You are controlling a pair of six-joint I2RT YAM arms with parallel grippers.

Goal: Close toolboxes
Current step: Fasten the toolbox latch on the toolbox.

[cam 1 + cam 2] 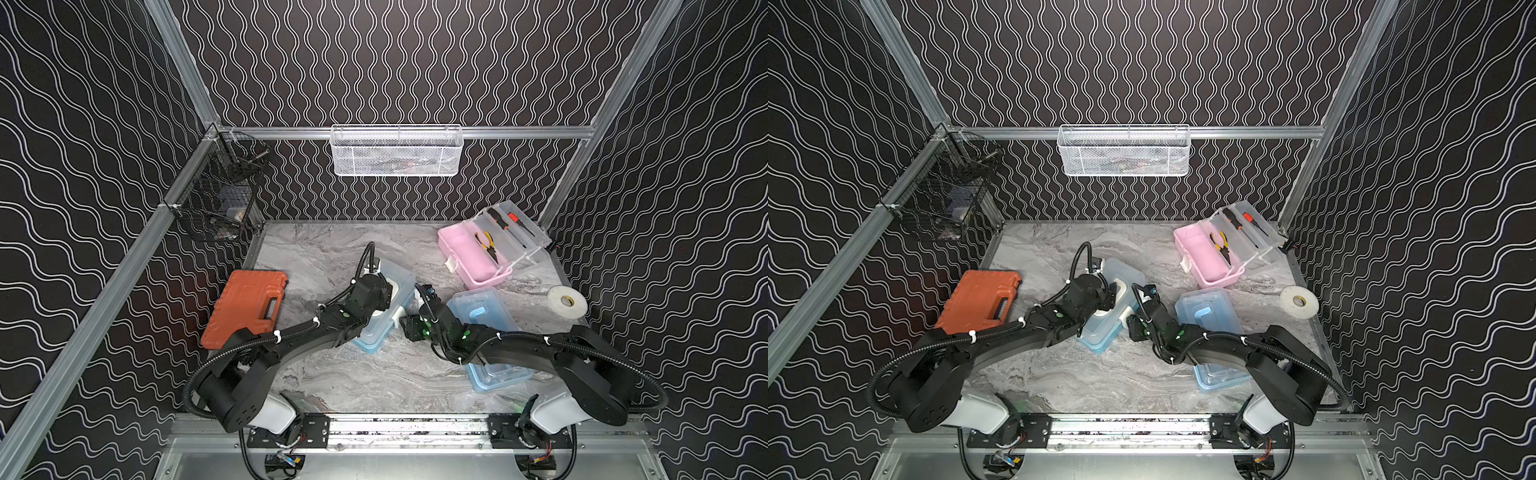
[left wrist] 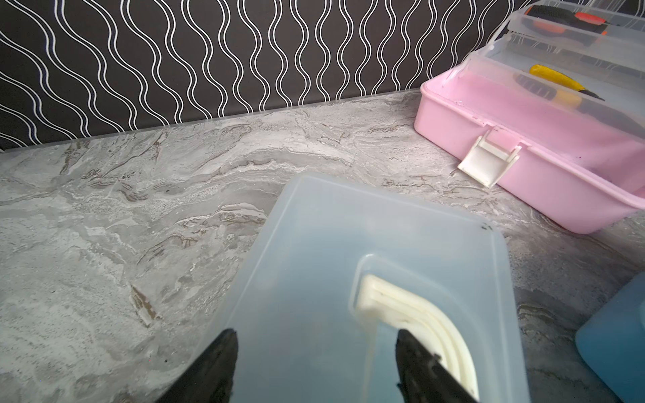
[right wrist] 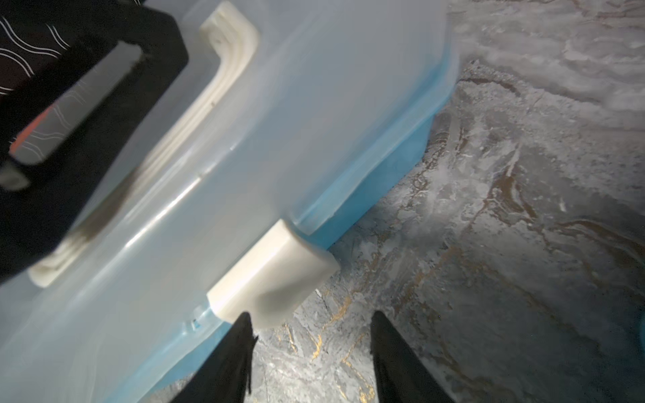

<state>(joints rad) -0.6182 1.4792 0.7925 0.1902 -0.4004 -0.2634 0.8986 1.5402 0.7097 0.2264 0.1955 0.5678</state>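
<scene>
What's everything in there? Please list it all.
table: one, grey marble
blue toolboxes: two, light blue, middle, front right
pink toolbox: one, open, back right
pliers: one, yellow, in pink toolbox
screwdrivers: two, black-orange, its clear tray
orange case: one, left
tape roll: one, white, right edge
mesh basket: one, white, back rail
wire basket: one, black, left corner
left gripper: one, black, open over middle toolbox
right gripper: one, black, open by its latch
</scene>
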